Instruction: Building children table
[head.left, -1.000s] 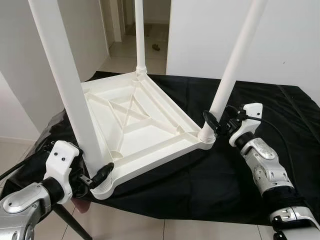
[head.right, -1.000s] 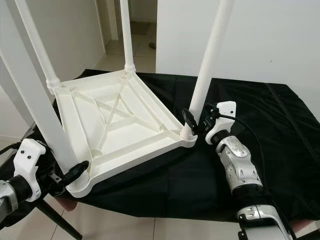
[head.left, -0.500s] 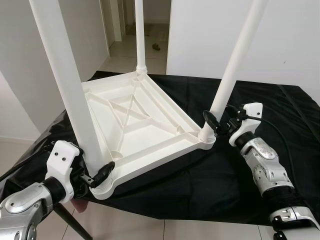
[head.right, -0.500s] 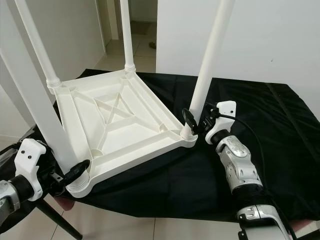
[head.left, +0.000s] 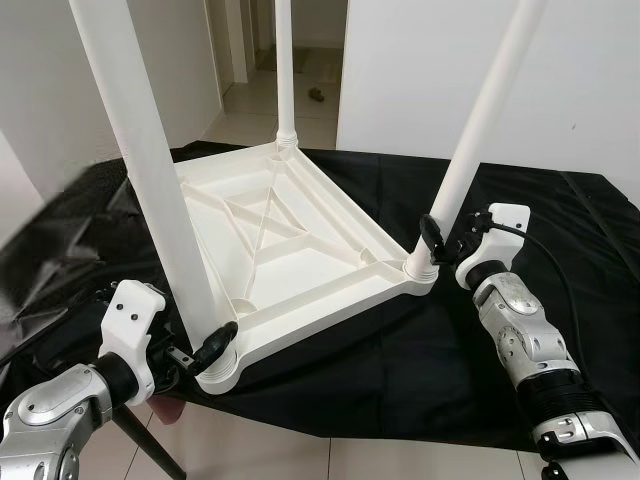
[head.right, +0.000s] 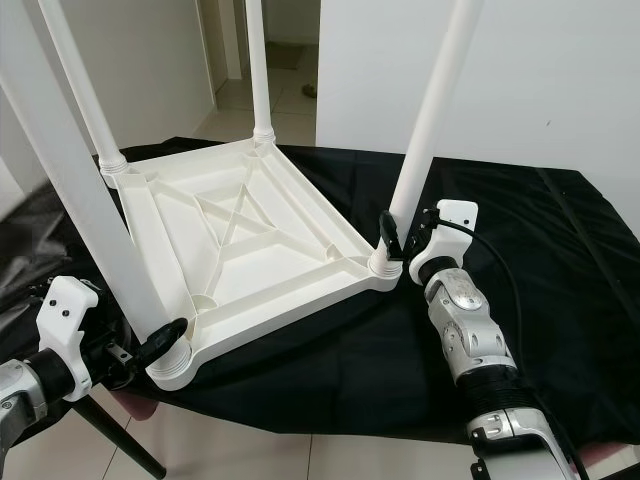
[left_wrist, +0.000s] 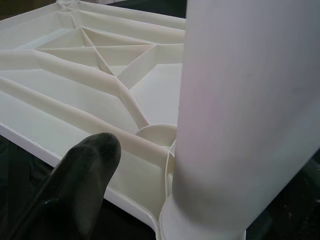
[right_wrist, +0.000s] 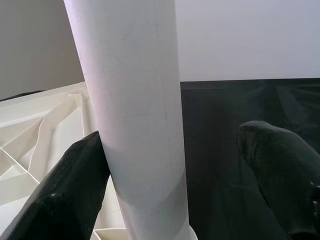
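The whole scene has shifted slightly since 1 second ago, the camera having moved; the upturned white plastic tabletop still lies flat, and the black cloth at the left has bunched up where it lay flatter before. Both grippers remain at the same 2 legs.

The tabletop is a glossy rectangle, its underside ribbed with a cross brace at the centre and round sockets at the corners. 4 smooth white tubular legs stand up from those sockets. It rests on the cloth-covered surface, its near-left corner overhanging the edge.

The left gripper reaches in low from the near left, forearm almost level, its black fingers set around the base of the near-left leg; 1 finger lies just beside the socket collar, and whether the pair clamps the leg cannot be told.

The right gripper comes in from the right, silver forearm angled up from the near edge, fingers spread either side of the near-right leg, 1 finger against it and the other standing clear.
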